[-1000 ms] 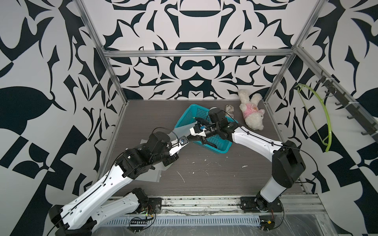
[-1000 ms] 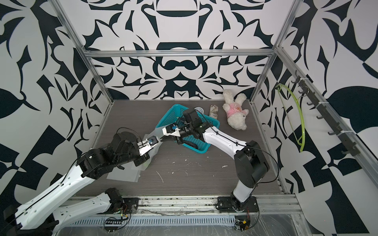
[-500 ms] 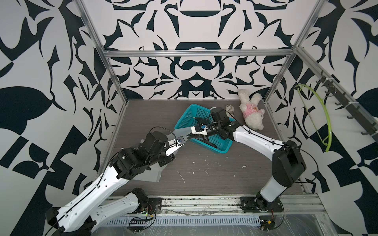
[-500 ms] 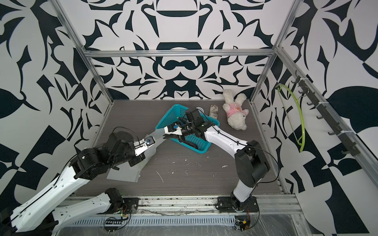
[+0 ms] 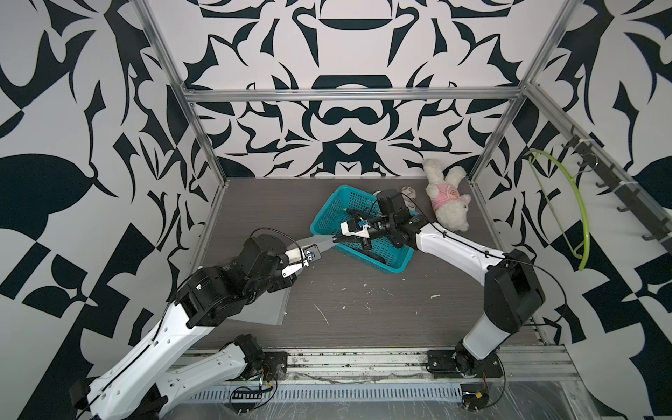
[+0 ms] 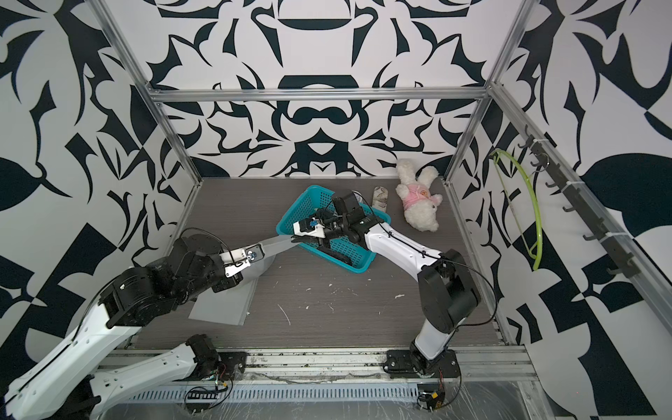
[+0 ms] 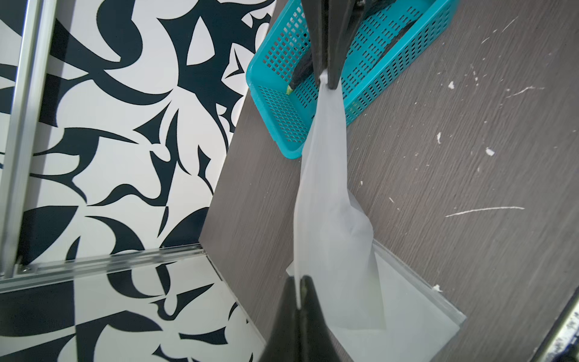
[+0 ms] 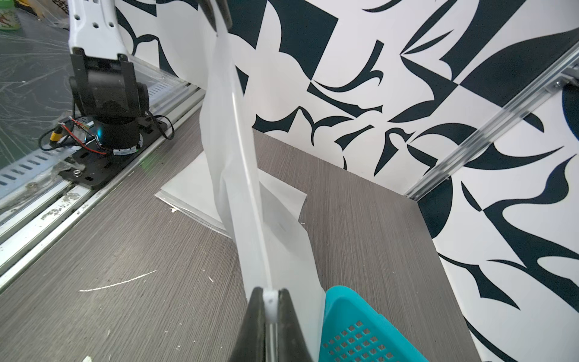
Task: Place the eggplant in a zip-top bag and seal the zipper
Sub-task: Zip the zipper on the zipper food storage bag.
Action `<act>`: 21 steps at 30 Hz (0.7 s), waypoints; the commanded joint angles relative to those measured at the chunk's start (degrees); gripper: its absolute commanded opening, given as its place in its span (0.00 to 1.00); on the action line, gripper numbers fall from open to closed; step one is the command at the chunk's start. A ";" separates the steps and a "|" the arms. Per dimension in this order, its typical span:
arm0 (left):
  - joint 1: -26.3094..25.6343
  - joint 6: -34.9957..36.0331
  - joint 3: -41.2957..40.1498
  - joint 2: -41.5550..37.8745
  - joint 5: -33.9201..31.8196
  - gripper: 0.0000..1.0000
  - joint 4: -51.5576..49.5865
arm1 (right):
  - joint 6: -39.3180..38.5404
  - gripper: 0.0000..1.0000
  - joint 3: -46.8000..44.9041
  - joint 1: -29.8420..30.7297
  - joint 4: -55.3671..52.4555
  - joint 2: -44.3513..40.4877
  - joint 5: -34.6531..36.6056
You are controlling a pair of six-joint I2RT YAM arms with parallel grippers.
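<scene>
Left of centre in both top views, the left gripper (image 5: 315,251) is pinched tight on one end of the zip-top bag (image 5: 326,243), above a flat stack of spare bags (image 5: 265,309) on the table (image 5: 363,309). The bag stretches taut, off the table, to the right gripper (image 5: 336,240), clamped on its other end. Just right, the eggplant (image 6: 334,255) lies in the teal basket (image 5: 327,214). A plush toy (image 5: 449,203) lies at the upper right.

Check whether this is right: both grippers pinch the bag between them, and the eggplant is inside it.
No: the left wrist view shows the eggplant in the teal basket, not in the bag. The left gripper and right gripper do pinch the bag between them.
</scene>
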 commanded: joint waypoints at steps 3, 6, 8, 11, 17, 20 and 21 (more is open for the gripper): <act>5.74 5.48 3.13 -0.29 -2.90 0.00 -3.40 | 1.51 0.07 -1.82 -2.84 -2.50 -1.81 5.70; 10.31 7.31 4.24 0.35 0.49 0.00 -2.59 | 1.34 0.07 -3.00 -2.84 -2.47 -2.31 7.62; 13.33 8.83 4.86 1.02 2.74 0.00 -2.14 | 1.19 0.07 -3.64 -2.97 -2.37 -2.50 8.51; 17.64 10.82 5.04 2.27 5.68 0.00 -1.45 | 1.85 0.07 -3.80 -3.01 -2.35 -2.38 10.24; 22.15 12.51 4.25 2.96 9.36 0.00 0.62 | 3.85 0.07 -3.41 -3.41 -2.42 -2.25 10.92; 23.85 13.00 4.29 2.94 11.00 0.00 0.69 | 4.31 0.07 -3.71 -3.58 -2.20 -2.07 11.49; 24.39 13.17 4.08 2.79 11.42 0.00 1.06 | 4.47 0.07 -3.81 -3.84 -2.20 -1.99 11.66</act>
